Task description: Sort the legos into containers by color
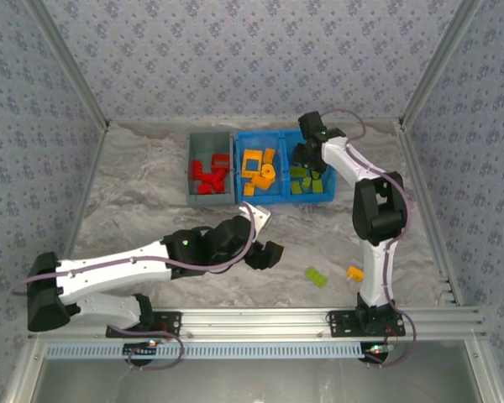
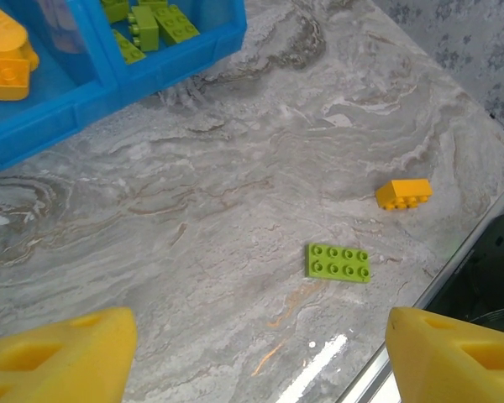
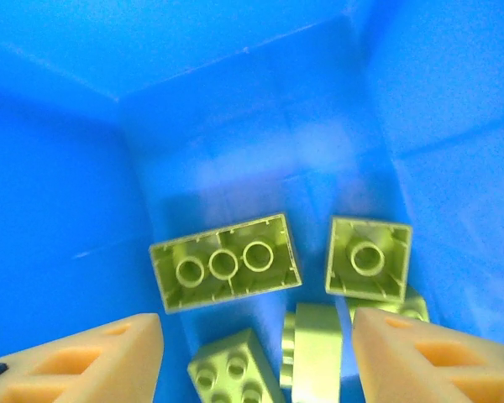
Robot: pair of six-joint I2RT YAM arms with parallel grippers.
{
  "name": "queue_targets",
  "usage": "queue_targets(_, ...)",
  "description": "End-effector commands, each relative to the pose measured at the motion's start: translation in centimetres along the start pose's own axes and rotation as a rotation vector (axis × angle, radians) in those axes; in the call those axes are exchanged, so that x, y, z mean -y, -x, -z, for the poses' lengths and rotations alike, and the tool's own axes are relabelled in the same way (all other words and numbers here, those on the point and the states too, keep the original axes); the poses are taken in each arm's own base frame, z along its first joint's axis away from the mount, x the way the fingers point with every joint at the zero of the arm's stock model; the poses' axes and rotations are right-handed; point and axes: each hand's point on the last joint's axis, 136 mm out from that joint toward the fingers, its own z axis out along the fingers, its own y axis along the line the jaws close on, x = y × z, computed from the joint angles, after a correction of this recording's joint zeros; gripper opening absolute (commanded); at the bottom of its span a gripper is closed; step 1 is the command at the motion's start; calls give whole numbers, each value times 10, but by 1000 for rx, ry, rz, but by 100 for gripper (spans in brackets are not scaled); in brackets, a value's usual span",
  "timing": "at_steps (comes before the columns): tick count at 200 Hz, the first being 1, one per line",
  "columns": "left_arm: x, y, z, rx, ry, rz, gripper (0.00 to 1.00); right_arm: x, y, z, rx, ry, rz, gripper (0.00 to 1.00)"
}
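**Two legos are lying loose while your right arm is hanging over the greens**

The green legos [image 3: 224, 262] are lying in a heap on the floor of the right compartment of the blue bin [image 1: 273, 201], some with their studs up and some with their hollow undersides up, as dropped pieces tend to land. The orange legos [image 1: 259, 172] are filling the left compartment, and the red legos [image 1: 208, 176] are sitting in the gray bin [image 1: 191, 168] beside it, so each color is keeping its own place.

Your right gripper [image 3: 256, 323] is hovering directly above the greens with its jaws spread and nothing between them.

Out on the table [image 2: 235, 168], near its front edge, a loose green lego [image 2: 338, 262] and a loose orange lego [image 2: 403, 193] are lying flat, near each other but not touching. Your left gripper [image 2: 260, 323] is pointing toward them, jaws wide and empty, probably lining up on the green one because it is the closer of the two. You are likely looking at the last two picks.
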Motion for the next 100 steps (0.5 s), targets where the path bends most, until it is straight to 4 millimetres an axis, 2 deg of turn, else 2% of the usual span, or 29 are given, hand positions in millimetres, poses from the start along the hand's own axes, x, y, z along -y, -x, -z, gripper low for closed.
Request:
queue_targets(1,29,8,-17,-25,-81,-87,78,11,13,81,103,-9,2,62)
queue_targets(19,47,-1,-43,-97,-111,-188,78,27,0,130,141,-11,-4,62)
queue_targets(54,87,-21,-97,-201,-199,-373,79,71,-48,216,213,8,-45,65)
queue_targets(76,116,-36,-129,-247,-271,-459,79,89,-73,260,276,68,-62,71)
queue_targets(100,141,-59,-157,-293,-336,-597,79,103,-86,304,354,135,-68,76)
